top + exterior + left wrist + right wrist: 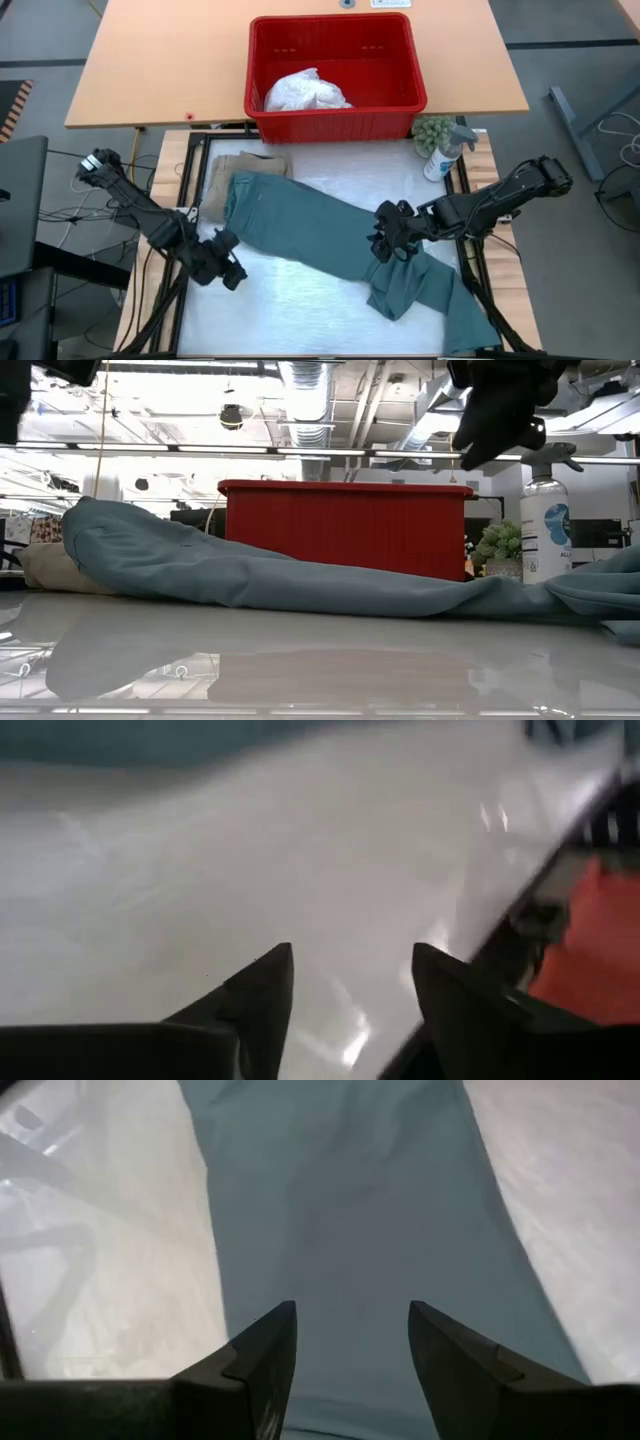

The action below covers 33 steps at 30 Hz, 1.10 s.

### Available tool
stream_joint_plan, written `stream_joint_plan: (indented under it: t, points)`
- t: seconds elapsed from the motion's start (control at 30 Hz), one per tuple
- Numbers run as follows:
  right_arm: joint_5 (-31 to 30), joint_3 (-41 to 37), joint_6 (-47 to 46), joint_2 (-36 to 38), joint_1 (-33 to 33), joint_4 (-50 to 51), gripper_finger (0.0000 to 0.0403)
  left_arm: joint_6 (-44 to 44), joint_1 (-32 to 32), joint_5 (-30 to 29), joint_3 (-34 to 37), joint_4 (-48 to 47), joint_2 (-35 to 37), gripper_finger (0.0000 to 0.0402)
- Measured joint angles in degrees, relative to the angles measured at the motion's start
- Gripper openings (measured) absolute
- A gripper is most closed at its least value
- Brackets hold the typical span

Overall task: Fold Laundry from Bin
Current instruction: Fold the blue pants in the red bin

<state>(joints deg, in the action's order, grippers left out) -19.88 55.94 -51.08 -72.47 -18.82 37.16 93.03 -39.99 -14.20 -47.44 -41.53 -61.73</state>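
Note:
The dark teal garment (320, 225) lies stretched slantwise across the white table, from far left to near right, where it bunches up (415, 285). Its far left end lies over a beige garment (225, 170). A white garment (305, 92) sits in the red bin (335, 125) at the far edge. My left gripper (232, 268) hangs open over bare table near the teal garment's left side; the left wrist view shows nothing between its fingers (350, 955). My right gripper (385, 240) is open above the teal cloth (350, 1200), raised clear of it in the low view (500, 410).
A spray bottle (445, 155) and a small green plant (432, 132) stand at the far right, beside the bin. A wooden table (150, 70) lies behind the bin. Bare white tabletop (290, 310) stretches along the near side.

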Motion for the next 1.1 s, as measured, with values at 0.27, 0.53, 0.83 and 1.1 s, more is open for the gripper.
stream_joint_plan:
  t: [0.27,0.53,0.83,1.1]
  points:
    - [0.2,0.0,-6.4,0.0,0.0,-0.1,0.0218,35.4,-8.8,-27.1,0.2,-16.7,-8.3,0.0221]
    - [0.2,0.0,-8.9,0.0,0.7,-0.9,0.0218,39.2,-8.8,-29.1,5.5,-9.3,-18.3,0.0225]
    - [0.1,0.0,-6.5,0.0,1.8,-1.5,0.0218,45.8,-8.7,-37.4,6.0,-6.5,-21.5,0.0225]
    - [0.4,0.0,0.2,0.0,3.7,-1.7,0.0218,46.2,-3.6,-33.4,6.1,-5.5,-21.1,0.0224]
